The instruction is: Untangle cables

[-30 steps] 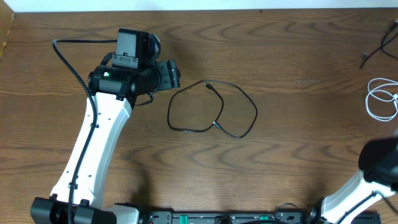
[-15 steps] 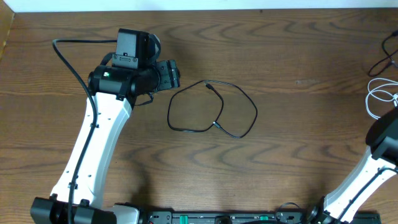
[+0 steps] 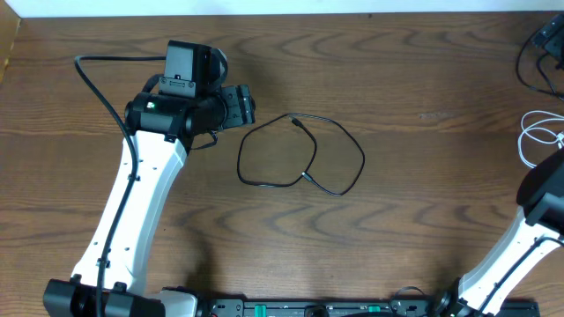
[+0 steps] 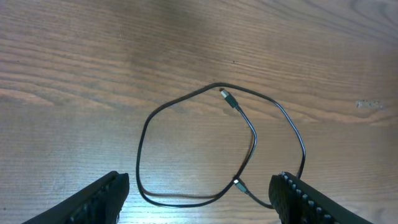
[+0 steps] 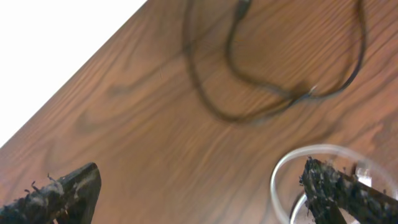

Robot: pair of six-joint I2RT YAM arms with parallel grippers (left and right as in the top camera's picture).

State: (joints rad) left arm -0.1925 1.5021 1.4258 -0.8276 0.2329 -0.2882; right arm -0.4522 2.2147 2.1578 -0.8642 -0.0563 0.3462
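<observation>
Black cable (image 4: 227,96) loops before the left gripper (image 4: 199,186), white cable (image 5: 317,148) beside the right gripper (image 5: 200,169), both jaws wide open and empty; grabbing 2 cords together would retangle them

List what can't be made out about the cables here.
- White cable: in the overhead view it is cut by the right edge; in the right wrist view it is cut by the bottom edge and partly hidden behind one of the right fingers.
- Corner black cable: overhead, it runs off the right edge; in the right wrist view it is blurred, so its plugs are unreadable.
- Right fingers: partly outside the overhead frame.
</observation>
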